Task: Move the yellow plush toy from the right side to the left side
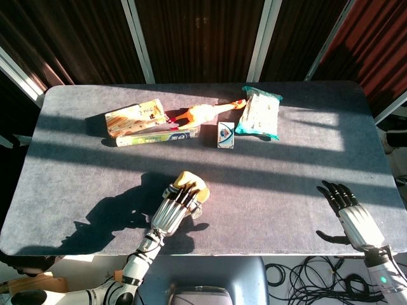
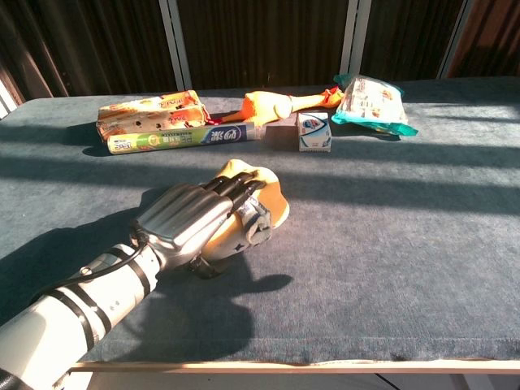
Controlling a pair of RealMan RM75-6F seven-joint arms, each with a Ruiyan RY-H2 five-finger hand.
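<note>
A dark grey felt-covered bench [image 1: 286, 184] fills both views, striped with hard sunlight and backed by dark panels with pale uprights. Along its far side lie a snack packet [image 1: 259, 112], an orange carton [image 1: 133, 118], a rubber chicken [image 1: 202, 113], a long green roll and a small white box [image 1: 226, 135]. At the near edge, left of centre, the left robot hand [image 2: 191, 218] lies over the yellow plush toy [image 2: 264, 191], fingers draped across its top and curled onto it. The right robot hand [image 1: 346, 210] hovers at the near right corner, fingers apart, holding nothing.
</note>
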